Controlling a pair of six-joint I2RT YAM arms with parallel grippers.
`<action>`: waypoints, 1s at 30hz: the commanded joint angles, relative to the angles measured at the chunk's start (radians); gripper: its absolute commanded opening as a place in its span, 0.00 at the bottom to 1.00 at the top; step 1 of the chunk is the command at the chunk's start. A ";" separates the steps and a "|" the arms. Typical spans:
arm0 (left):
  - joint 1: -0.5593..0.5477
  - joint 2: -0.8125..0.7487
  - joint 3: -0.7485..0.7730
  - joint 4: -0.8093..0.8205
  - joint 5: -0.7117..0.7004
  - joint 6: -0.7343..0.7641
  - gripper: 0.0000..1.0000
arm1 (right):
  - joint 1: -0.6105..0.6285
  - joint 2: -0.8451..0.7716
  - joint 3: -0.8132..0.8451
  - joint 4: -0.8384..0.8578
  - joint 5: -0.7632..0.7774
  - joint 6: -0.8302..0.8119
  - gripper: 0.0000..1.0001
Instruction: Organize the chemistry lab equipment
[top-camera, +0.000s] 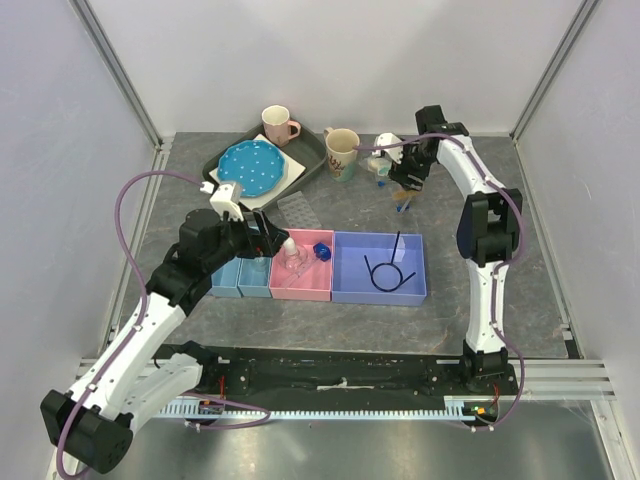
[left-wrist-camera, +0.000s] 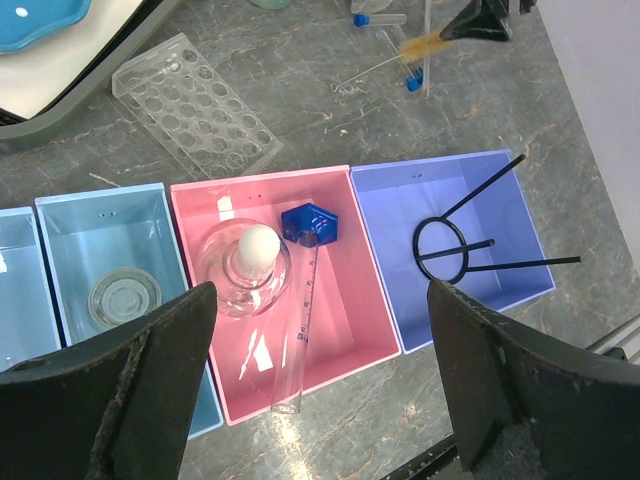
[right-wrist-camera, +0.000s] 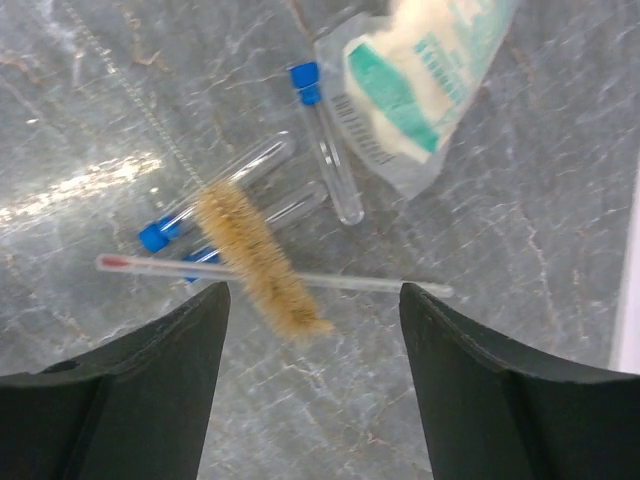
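My right gripper (right-wrist-camera: 314, 290) is open just above a tan bristle brush (right-wrist-camera: 255, 250), a thin clear rod (right-wrist-camera: 370, 284), blue-capped tubes (right-wrist-camera: 325, 150) and a clear packet (right-wrist-camera: 420, 80) on the table. From above, this gripper (top-camera: 404, 190) hovers over the brush (top-camera: 402, 204). My left gripper (left-wrist-camera: 320, 292) is open and empty above the pink bin (left-wrist-camera: 365, 300). That bin holds a round clear flask (left-wrist-camera: 245, 268), a blue cap piece (left-wrist-camera: 310, 221) and a long glass tube (left-wrist-camera: 297, 340). A black looped wire (left-wrist-camera: 442, 247) lies in the purple bin (left-wrist-camera: 520, 215). The clear welled tray (left-wrist-camera: 195, 105) lies behind the bins.
Two light blue bins (left-wrist-camera: 70, 225) stand left of the pink one; one holds a clear round dish (left-wrist-camera: 125, 298). A dark tray (top-camera: 312, 150) at the back carries a blue dotted plate (top-camera: 250, 167) and a pink mug (top-camera: 277, 125). A beige mug (top-camera: 342, 152) stands beside it.
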 joint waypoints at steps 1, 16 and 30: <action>0.005 0.014 0.001 0.042 0.003 -0.025 0.92 | 0.000 0.059 0.101 -0.049 -0.008 -0.055 0.75; 0.005 0.051 0.009 0.051 -0.003 -0.014 0.92 | 0.003 0.117 0.090 -0.061 -0.023 -0.032 0.55; 0.005 0.037 0.013 0.039 -0.008 -0.017 0.92 | 0.001 0.113 0.096 -0.063 -0.027 -0.038 0.18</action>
